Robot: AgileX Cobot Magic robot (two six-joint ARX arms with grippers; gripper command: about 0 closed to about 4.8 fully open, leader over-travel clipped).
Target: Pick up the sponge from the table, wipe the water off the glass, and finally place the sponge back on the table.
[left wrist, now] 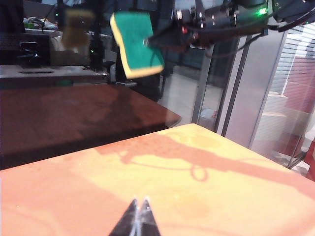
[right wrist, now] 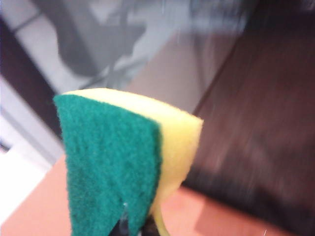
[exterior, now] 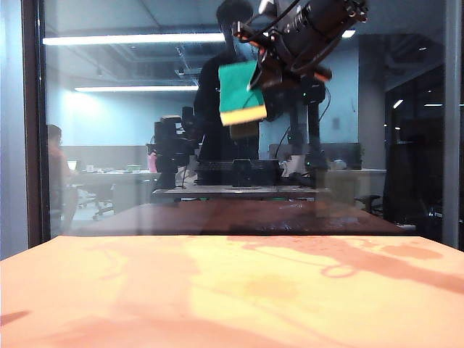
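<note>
The sponge point(exterior: 241, 93) hangs high in the air close in front of the glass point(exterior: 109, 145), green face toward the camera, cream foam along its lower edge. My right gripper point(exterior: 262, 75) is shut on its right edge, the arm coming down from the top. In the right wrist view the sponge point(right wrist: 113, 162) fills the middle, pinched between the fingertips point(right wrist: 124, 227). My left gripper point(left wrist: 139, 205) is shut and empty, low over the table point(left wrist: 221, 167), with the sponge point(left wrist: 138, 44) far ahead and above it. I cannot make out the water on the pane.
A dim mirrored sponge point(exterior: 245, 130) shows in the glass just below the real one. Dark frame posts stand at the pane's left point(exterior: 30, 123) and right point(exterior: 451, 123). The orange table point(exterior: 217, 290) runs up to the glass. Beyond the table's right side stand metal partition posts point(left wrist: 236, 83).
</note>
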